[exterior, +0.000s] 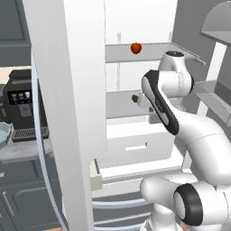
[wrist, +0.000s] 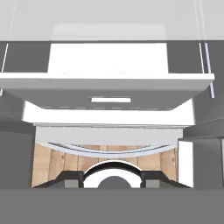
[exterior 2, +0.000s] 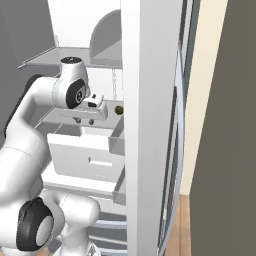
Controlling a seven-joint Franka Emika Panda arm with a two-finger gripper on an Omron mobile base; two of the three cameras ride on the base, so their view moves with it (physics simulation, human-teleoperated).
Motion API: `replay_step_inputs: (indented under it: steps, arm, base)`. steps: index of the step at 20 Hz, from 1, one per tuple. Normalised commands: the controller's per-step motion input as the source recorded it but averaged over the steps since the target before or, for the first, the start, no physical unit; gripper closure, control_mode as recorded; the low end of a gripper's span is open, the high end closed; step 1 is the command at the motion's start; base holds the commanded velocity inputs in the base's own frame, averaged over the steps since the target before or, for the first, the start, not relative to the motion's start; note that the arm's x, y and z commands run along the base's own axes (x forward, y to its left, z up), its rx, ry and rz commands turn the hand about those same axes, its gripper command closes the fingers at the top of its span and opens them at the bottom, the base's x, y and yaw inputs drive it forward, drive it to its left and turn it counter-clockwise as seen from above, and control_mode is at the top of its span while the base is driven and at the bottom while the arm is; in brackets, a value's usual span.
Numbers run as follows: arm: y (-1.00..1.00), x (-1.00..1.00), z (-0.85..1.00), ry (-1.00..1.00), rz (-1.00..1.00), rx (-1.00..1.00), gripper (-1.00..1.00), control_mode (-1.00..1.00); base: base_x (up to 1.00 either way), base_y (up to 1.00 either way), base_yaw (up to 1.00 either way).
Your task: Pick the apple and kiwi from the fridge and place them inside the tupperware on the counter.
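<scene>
White fridge [exterior: 85, 113] standing with both doors swung wide, exposing the grey shelves so the arm can reach in from the front. Apple [exterior: 136, 48] rests on the upper shelf; kiwi [exterior: 134, 98] sits on the shelf below, just beside the arm's wrist. Gripper [exterior 2: 89, 120] hangs at kiwi height, pointing down over the white drawer [wrist: 109, 94], seemingly staged for a first pick; whether its fingers are spread or pressed together cannot be told. Tupperware [exterior: 3, 133] waits, apparently empty, on the worktop [exterior: 22, 151] left of the fridge, beside a coffee machine [exterior: 22, 106].
</scene>
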Motion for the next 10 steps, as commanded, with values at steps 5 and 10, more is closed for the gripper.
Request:
replay_step_inputs:
  steps: [5, 10]
  arm:
    - [0.00, -0.01, 0.00, 0.00, 0.00, 0.00, -1.00, -1.00]
    - [-0.06, -0.14, 0.07, -0.23, 0.00, 0.00, -1.00, -1.00]
  base:
    - [0.00, 0.00, 0.00]
    - [0.00, 0.00, 0.00]
